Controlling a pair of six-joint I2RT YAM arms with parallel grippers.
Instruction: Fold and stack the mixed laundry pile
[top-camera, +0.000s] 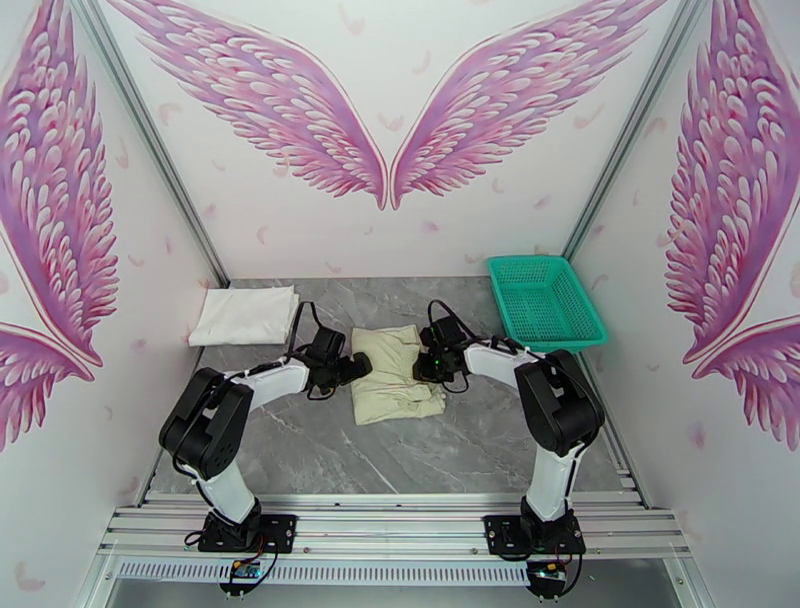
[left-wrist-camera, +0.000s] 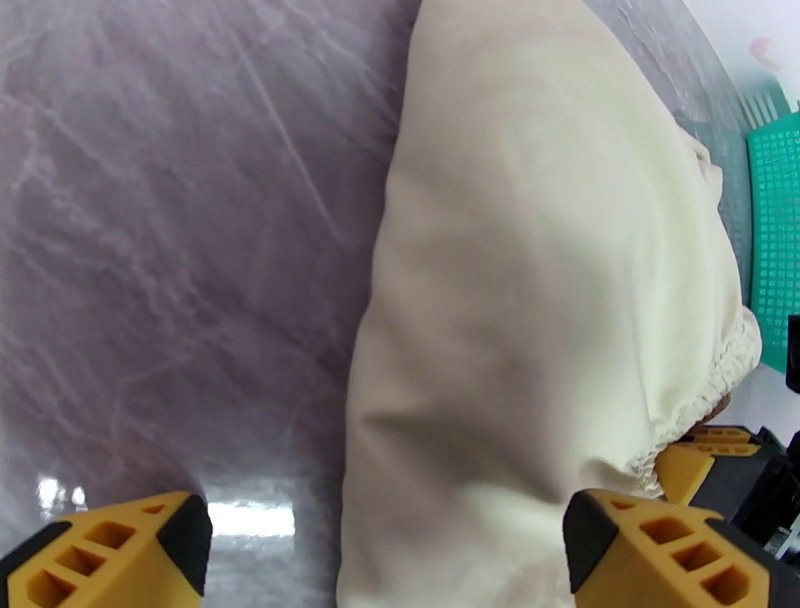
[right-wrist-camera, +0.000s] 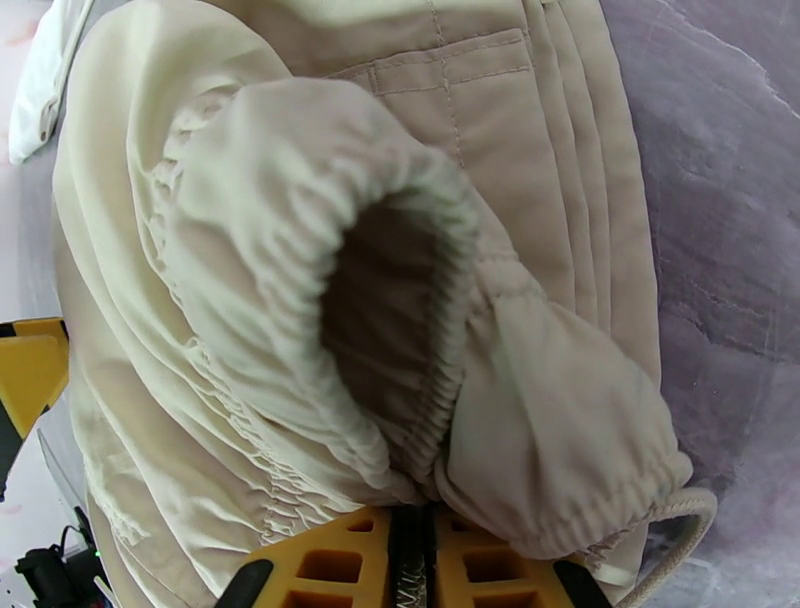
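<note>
The cream-beige garment (top-camera: 395, 385) lies bunched in the middle of the table between both arms. My left gripper (top-camera: 357, 368) is at its left edge, and in the left wrist view it (left-wrist-camera: 385, 560) stands wide open, one fingertip (left-wrist-camera: 120, 550) over bare table and the other over the cloth (left-wrist-camera: 540, 300). My right gripper (top-camera: 424, 365) is at the garment's right side. In the right wrist view it (right-wrist-camera: 410, 560) is shut, pinching the gathered elastic edge (right-wrist-camera: 430, 330), with the cord (right-wrist-camera: 685, 515) hanging beside it. The white shirt (top-camera: 245, 315) lies folded at the back left.
A teal-green mesh basket (top-camera: 545, 300) stands at the back right of the grey marble table (top-camera: 300, 450). Walls close the table on three sides. The arms' bases sit on a rail at the near edge.
</note>
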